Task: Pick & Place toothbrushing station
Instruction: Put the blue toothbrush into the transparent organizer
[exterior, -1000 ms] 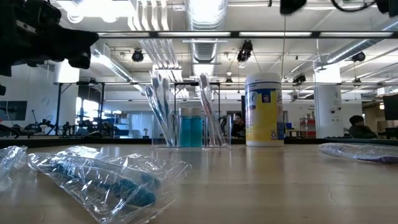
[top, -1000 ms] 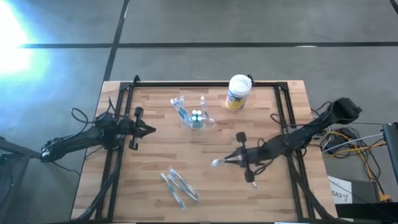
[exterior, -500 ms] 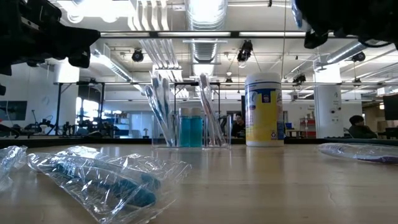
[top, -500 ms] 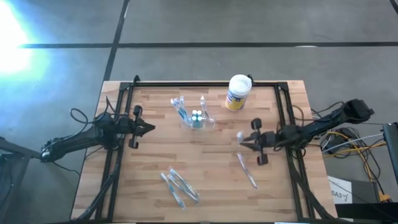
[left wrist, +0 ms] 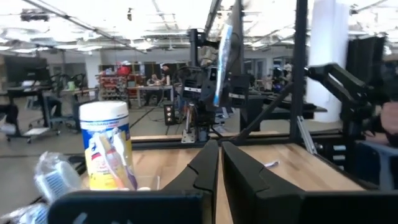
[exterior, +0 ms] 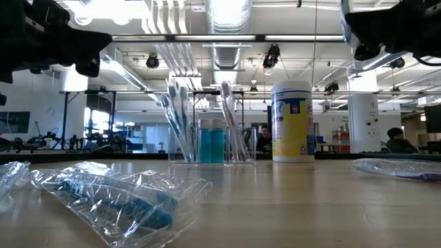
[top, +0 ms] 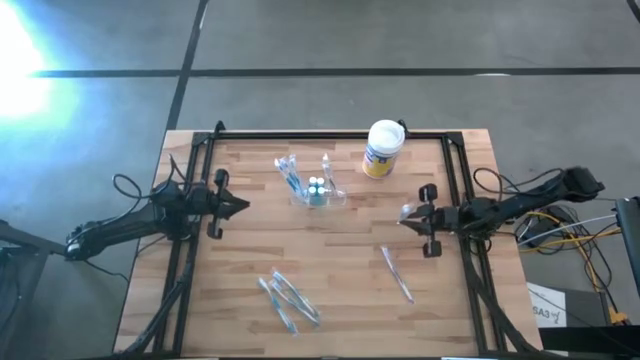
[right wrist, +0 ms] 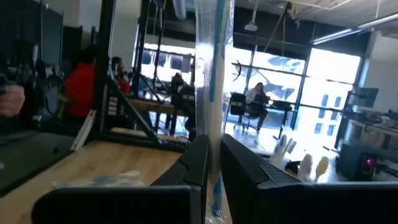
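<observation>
The toothbrushing station (top: 317,190) is a clear plastic holder standing on the table's far middle, with toothbrushes and blue items in it; it also shows in the low view (exterior: 210,141). My right gripper (top: 405,214) hovers at the table's right side, right of the station, shut on a clear-wrapped toothbrush (right wrist: 211,74). That toothbrush also shows far off in the left wrist view (left wrist: 222,43). My left gripper (top: 243,208) waits shut and empty at the table's left side; its fingers nearly meet in its own wrist view (left wrist: 220,165). My right gripper pinches the wrapped toothbrush between its two fingers, near its lower end (right wrist: 211,140). The fingers are about level, come from the table's right side and lie across it. The toothbrush stands upright above the fingers, lifted clear of the table.
A white canister (top: 382,148) with a yellow-blue label stands right of the station. One wrapped toothbrush (top: 396,273) lies near the right gripper. Several more packets (top: 288,300) lie at the near middle. A black frame (top: 330,135) edges the table.
My right gripper has gone from the table's middle toward its right and far edges, carrying the wrapped toothbrush clear of the table. The arm has swung from slanting toward the near edge to pointing about straight at the left edge. The packet on the table, earlier under the arm, now shows.
</observation>
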You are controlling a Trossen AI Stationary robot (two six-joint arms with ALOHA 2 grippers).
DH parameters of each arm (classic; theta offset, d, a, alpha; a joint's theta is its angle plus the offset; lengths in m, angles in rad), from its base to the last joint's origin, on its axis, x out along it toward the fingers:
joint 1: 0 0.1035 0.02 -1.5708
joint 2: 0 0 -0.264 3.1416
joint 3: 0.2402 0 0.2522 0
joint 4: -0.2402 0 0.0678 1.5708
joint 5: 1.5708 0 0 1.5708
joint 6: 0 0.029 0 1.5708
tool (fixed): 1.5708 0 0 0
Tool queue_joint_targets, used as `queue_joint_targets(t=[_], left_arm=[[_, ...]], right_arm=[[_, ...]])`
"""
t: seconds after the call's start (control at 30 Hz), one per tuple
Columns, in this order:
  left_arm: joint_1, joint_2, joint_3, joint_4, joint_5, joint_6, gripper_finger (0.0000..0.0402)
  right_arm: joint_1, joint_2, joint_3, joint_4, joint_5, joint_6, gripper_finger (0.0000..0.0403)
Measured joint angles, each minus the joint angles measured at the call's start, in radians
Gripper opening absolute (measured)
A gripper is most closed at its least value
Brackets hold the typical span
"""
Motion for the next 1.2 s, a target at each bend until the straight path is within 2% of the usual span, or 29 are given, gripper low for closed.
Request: queue_joint_targets(t=[0.2,0.4,0.57,1.0,1.2], left_arm=[[0.000,0.000,0.005,0.001,-0.047,-0.050,0.0025],[0.000,0.000,0.005,-0.002,-0.054,-0.056,0.0025],[0.000,0.000,0.005,-0.002,-0.060,-0.040,0.0025],[0.000,-0.002,0.003,-0.008,-0.061,-0.038,0.0025],[0.000,-0.001,0.001,0.022,-0.059,-0.113,0.0025]], right_arm=[[-0.009,-0.214,0.000,-0.216,0.003,0.002,0.0027],[-0.009,-0.455,0.000,-0.511,0.003,0.036,0.0027],[-0.009,-0.598,0.000,-0.639,0.003,0.042,0.0027],[-0.010,-0.567,0.000,-0.624,0.001,0.028,0.0027],[-0.010,-0.563,0.001,-0.577,0.003,0.015,0.0027]])
